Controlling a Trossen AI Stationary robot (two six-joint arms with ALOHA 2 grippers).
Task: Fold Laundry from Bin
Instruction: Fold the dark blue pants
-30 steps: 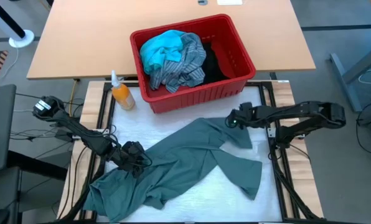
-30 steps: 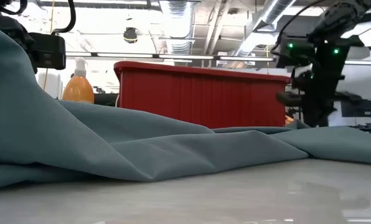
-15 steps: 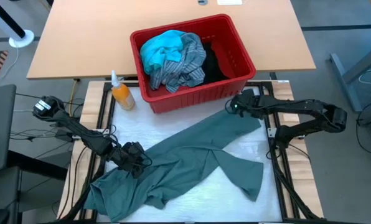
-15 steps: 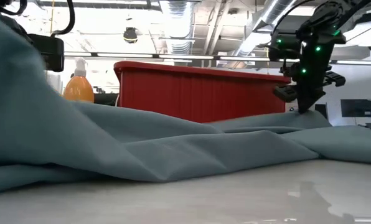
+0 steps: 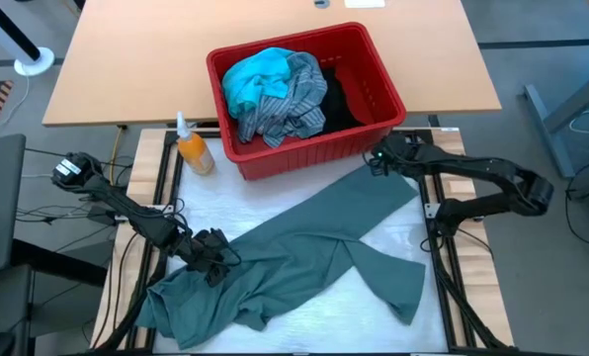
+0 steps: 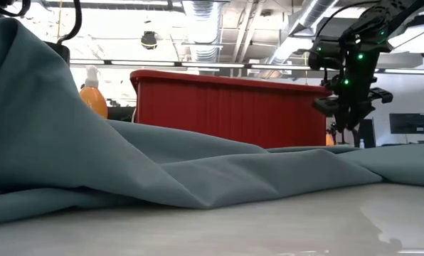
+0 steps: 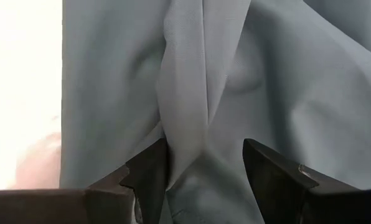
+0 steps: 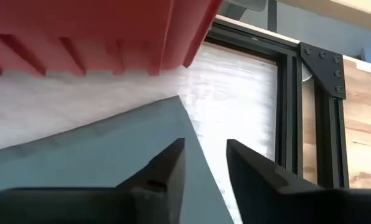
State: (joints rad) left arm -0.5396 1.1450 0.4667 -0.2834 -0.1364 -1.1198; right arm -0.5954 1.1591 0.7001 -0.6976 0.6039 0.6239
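A grey-green garment [image 5: 304, 247] lies spread across the white mat, its far right corner [image 8: 173, 106] flat on the mat beside the bin. My left gripper [image 5: 215, 267] is part open over the garment's left part, which rises in a peak [image 6: 27, 85]. My right gripper [image 5: 377, 163] hovers open just above that far right corner, near the bin's front right corner, with nothing between its fingers [image 8: 167, 165]. The red bin [image 5: 304, 158] stands behind the mat and holds a turquoise piece [image 5: 250, 79], a striped shirt [image 5: 290, 104] and a black one [image 5: 339, 94]. My left gripper has its two fingers apart around a gathered fold [image 7: 185, 124] of the grey-green garment, near the upper edge of the garment's left part. It comes slanting down from the table's left. The fold is raised off the mat; the cloth falls away from it slack onto the table.
An orange spray bottle [image 5: 193, 148] stands left of the bin. A black metal frame [image 8: 291, 93] borders the mat on the right. The wooden table [image 5: 156, 59] stretches behind and beside the bin. Bare mat [image 5: 304, 316] shows along the near edge.
My right gripper has gone toward the far right corner of the mat with the garment's right corner, drawing that part out flat beside the bin, and now stands clear above it. The near right flap has shifted a little to the right.
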